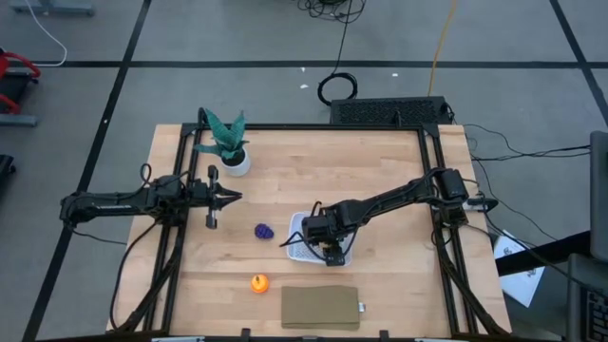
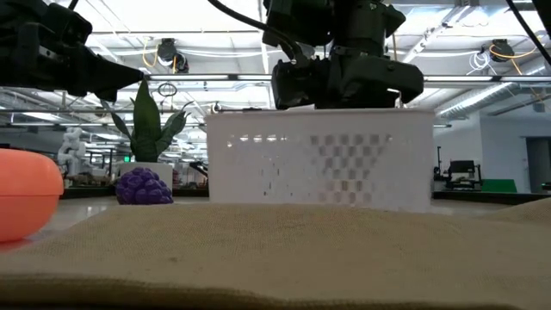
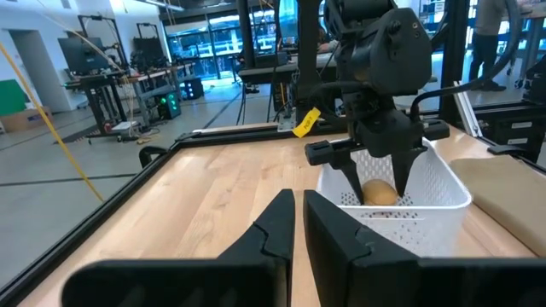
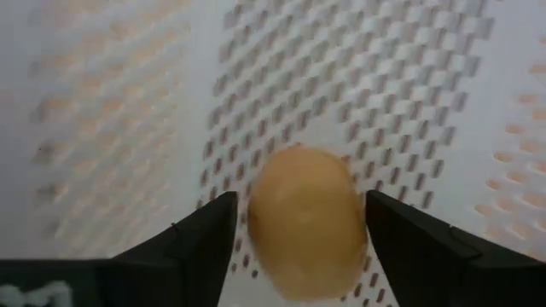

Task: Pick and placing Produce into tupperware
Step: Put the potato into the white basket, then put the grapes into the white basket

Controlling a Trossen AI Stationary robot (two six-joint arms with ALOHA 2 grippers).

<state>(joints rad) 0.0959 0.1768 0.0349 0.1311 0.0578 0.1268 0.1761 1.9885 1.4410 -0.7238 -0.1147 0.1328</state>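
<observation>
Right tool [image 4: 299,230] open astride tan lump [image 4: 303,222] in tupperware [image 3: 444,192]; left tool [image 3: 299,223] shut, empty

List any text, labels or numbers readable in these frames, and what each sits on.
None can be read.
Yellow tag by the table's far edge in the left wrist view: any print on it is too blurred to read.
White marks on the right hand's finger: cut off by the picture's edge, unreadable.
Basket, slab and produce show no lettering.
</observation>
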